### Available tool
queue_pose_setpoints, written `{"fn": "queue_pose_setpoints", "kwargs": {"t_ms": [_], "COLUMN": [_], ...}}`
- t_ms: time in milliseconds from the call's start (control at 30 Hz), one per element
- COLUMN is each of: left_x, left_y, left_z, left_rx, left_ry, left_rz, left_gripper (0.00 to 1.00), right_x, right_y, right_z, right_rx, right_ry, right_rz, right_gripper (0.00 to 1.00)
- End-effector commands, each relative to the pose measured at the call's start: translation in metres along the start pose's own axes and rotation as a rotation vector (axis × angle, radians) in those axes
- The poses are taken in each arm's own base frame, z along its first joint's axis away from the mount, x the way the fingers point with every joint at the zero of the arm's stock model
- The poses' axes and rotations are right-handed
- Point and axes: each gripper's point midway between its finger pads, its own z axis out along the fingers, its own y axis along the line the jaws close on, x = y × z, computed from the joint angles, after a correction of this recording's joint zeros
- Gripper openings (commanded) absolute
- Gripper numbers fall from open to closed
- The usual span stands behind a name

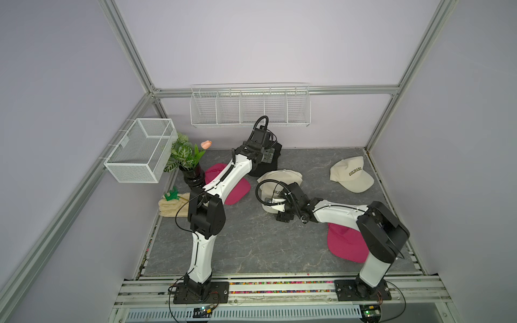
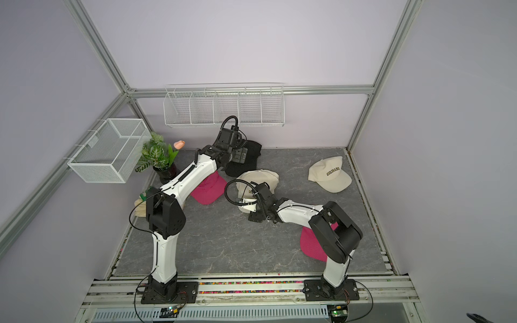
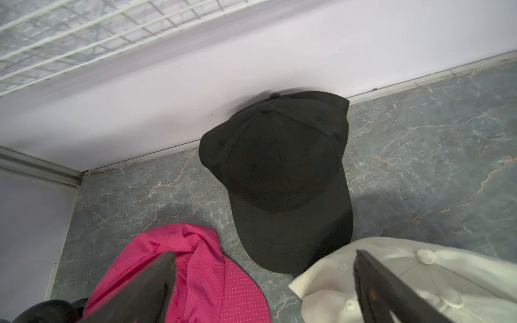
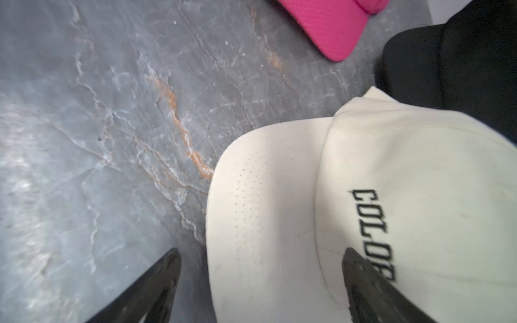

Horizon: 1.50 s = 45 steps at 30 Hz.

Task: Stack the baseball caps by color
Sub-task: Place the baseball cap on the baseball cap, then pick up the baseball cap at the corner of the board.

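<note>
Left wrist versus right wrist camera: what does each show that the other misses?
Left wrist only: the wire rack on the wall, and the black cap whole, button to brim. Right wrist only: the COLORADO lettering and brim of the cream cap. Both: parts of the black cap, pink cap and cream cap on the grey tabletop.
</note>
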Motion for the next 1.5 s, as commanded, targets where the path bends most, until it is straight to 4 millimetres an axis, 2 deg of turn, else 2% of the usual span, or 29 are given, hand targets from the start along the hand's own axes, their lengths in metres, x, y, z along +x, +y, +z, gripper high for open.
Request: {"fn": "queue_pose_setpoints", "kwargs": {"t_ms": [0,100,200,267,433,533,700,733,767,800,933,1067,1233,1267,1367,1467], "left_x": [-0.015,-0.014,-0.005,0.000,0.015,0.020,0.033,0.035,0.037,0.038,0.044,0.056,0.077,0.080,0.085,0.086], "left_y": [0.022,0.031,0.035,0.034,0.045,0.053,0.046,0.046,0.045,0.045,0.049,0.068,0.080,0.080,0.082,0.083], "left_z": [-0.010,-0.020,-0.028,-0.034,-0.049,-0.057,-0.063,-0.063,-0.062,-0.062,-0.061,-0.061,-0.059,-0.059,-0.062,-0.065], "left_rx": [-0.048,-0.072,-0.063,-0.034,-0.043,-0.064,0.013,0.020,0.025,0.025,-0.005,-0.114,-0.190,-0.192,-0.192,-0.195], "left_ry": [-0.092,-0.143,-0.180,-0.206,-0.266,-0.289,-0.314,-0.320,-0.324,-0.326,-0.314,-0.311,-0.294,-0.289,-0.283,-0.283], "left_rz": [-0.113,-0.156,-0.244,-0.311,-0.403,-0.431,-0.498,-0.510,-0.514,-0.517,-0.525,-0.588,-0.646,-0.651,-0.658,-0.649], "left_gripper": [0.99,0.99,0.99,0.99,0.99,0.99,0.99,0.99,0.99,0.99,0.99,0.99,0.99,0.99,0.99,0.99], "right_x": [-0.023,-0.016,0.003,0.023,0.070,0.102,0.193,0.207,0.227,0.239,0.278,0.311,0.338,0.338,0.349,0.358], "right_y": [-0.015,-0.050,-0.091,-0.115,-0.156,-0.178,-0.216,-0.220,-0.213,-0.214,-0.207,-0.198,-0.191,-0.200,-0.201,-0.204], "right_z": [-0.030,-0.050,-0.072,-0.083,-0.106,-0.123,-0.179,-0.189,-0.192,-0.200,-0.220,-0.235,-0.242,-0.247,-0.241,-0.231], "right_rx": [0.015,0.129,0.184,0.226,0.336,0.409,0.678,0.718,0.747,0.776,0.859,0.910,0.896,0.892,0.844,0.795], "right_ry": [-0.148,-0.174,-0.229,-0.237,-0.237,-0.290,-0.306,-0.307,-0.281,-0.276,-0.185,-0.128,-0.130,-0.156,-0.159,-0.160], "right_rz": [0.165,0.368,0.711,0.884,1.125,1.276,1.564,1.598,1.642,1.667,1.732,1.791,1.872,1.877,1.934,1.994], "right_gripper": [0.89,0.89,0.89,0.89,0.89,0.89,0.89,0.89,0.89,0.89,0.89,0.89,0.89,0.89,0.91,0.97]}}
